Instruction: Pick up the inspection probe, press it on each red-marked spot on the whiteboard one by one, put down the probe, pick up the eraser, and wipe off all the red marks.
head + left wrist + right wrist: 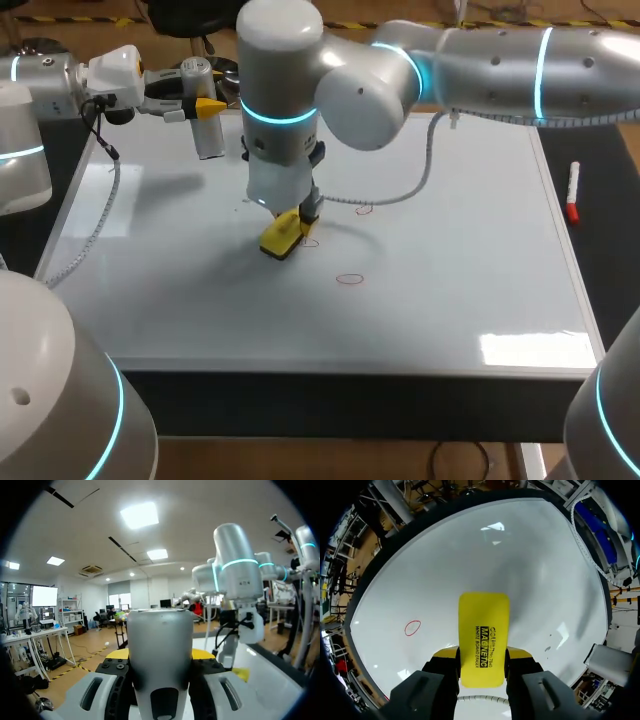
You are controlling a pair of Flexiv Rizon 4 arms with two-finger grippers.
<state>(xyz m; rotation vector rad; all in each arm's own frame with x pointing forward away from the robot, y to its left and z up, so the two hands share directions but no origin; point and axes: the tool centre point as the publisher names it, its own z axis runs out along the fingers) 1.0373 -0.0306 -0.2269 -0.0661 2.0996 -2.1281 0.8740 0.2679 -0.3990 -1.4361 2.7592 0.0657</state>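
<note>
**Eraser above the whiteboard, red rings left to clear**

The yellow eraser (483, 625), a flat oblong block, is held face-down just above the whiteboard (450, 300). The right hand (483, 656) grips it, its two yellow-tipped fingers pressing in on the long sides near the rear end. The block looks light and rigid. Its wiping face is probably softer, though that face cannot be seen. The smooth plastic flanks could slip under a hard sideways drag, so a hold low on the long sides with steady downward pressure seems soundest. The glossy board should offer little resistance.

One red ring (350, 279) sits on the board's near side, apart from the eraser. A second (363, 208) lies just past the eraser on the far side, and a fainter trace (311, 243) shows right beside it.

Near the board's far left corner, the left hand (160, 653) is closed around the inspection probe (160, 630), a smooth silver-grey cylinder held upright. It looks hard and slick, best taken around its body.

A white-and-red marker pen (572, 190) lies on the dark tabletop (612, 260), off the board's right edge.

From above, the right arm's wrist covers a small part of the eraser. Any marks under the arm or the block are hidden. The probe's lower end hangs clear of the board.
</note>
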